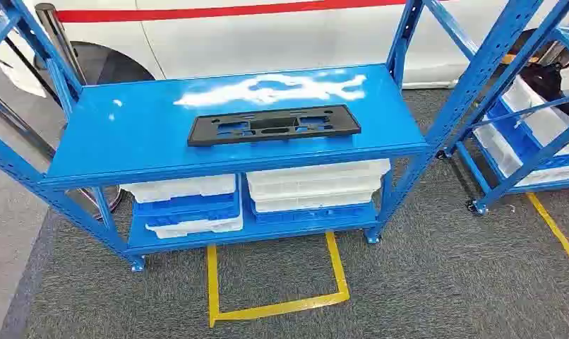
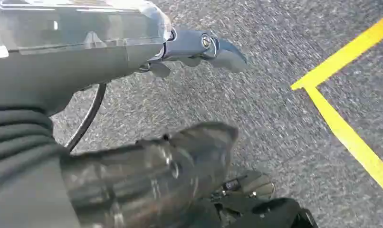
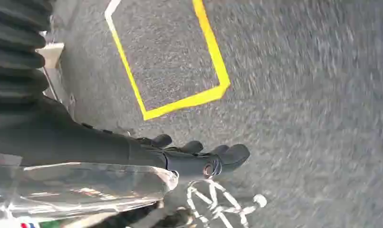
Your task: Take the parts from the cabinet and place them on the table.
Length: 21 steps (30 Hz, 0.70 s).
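Observation:
A flat black plastic part (image 1: 273,125), long and with cut-outs, lies across the middle of the blue cabinet's top shelf (image 1: 126,134). My left hand (image 2: 109,61) hangs over the grey carpet, its thumb (image 2: 199,152) apart from its fingers (image 2: 204,47), with nothing between them. My right hand (image 3: 132,147) also hangs above the carpet, its dark fingers (image 3: 213,159) stretched out and holding nothing. Both hands are far from the part.
White and blue bins (image 1: 313,187) are stacked on the cabinet's lower shelf. A second blue rack (image 1: 529,134) with bins stands at the right. Yellow floor tape (image 1: 274,307) marks a box in front of the cabinet. A white vehicle (image 1: 267,35) stands behind it.

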Tool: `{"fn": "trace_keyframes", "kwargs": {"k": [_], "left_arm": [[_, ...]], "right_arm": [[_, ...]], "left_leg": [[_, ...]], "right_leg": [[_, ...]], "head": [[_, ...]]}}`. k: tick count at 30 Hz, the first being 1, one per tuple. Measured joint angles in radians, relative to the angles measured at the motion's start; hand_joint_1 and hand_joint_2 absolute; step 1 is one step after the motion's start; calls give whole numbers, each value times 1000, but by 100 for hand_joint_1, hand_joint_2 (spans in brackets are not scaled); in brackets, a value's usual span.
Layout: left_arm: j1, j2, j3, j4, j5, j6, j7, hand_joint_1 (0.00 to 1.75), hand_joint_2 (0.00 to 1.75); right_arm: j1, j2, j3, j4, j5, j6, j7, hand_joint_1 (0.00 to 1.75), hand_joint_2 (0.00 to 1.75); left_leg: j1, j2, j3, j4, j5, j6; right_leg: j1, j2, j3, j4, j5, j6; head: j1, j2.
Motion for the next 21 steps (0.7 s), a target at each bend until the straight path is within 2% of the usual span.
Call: {"fn": "trace_keyframes", "kwargs": {"k": [4, 9, 15, 21], "left_arm": [[-4, -6, 33, 6, -33, 0, -17, 0, 0], [-9, -11, 68, 14, -60, -4, -36, 0, 0], [-12, -16, 99, 15, -81, -12, -54, 0, 0], [-14, -19, 117, 18, -95, -25, -68, 0, 0]], "right_arm": [[-12, 0, -89, -13, 0, -50, -90, 0, 0], [-20, 0, -154, -82, -42, -79, -247, 0, 0], [-16, 15, -148, -224, -107, -110, -391, 0, 0], [14, 45, -88, -405, -138, -137, -492, 0, 0]], "left_leg": [[0, 0, 0, 0, 0, 0], [0, 0, 0, 0, 0, 0], [0, 0, 0, 0, 0, 0], [0, 0, 0, 0, 0, 0]], "right_leg": [[0, 0, 0, 0, 0, 0], [0, 0, 0, 0, 0, 0], [0, 0, 0, 0, 0, 0], [0, 0, 0, 0, 0, 0]], "head": [[0, 0], [0, 0], [0, 0], [0, 0]]}}
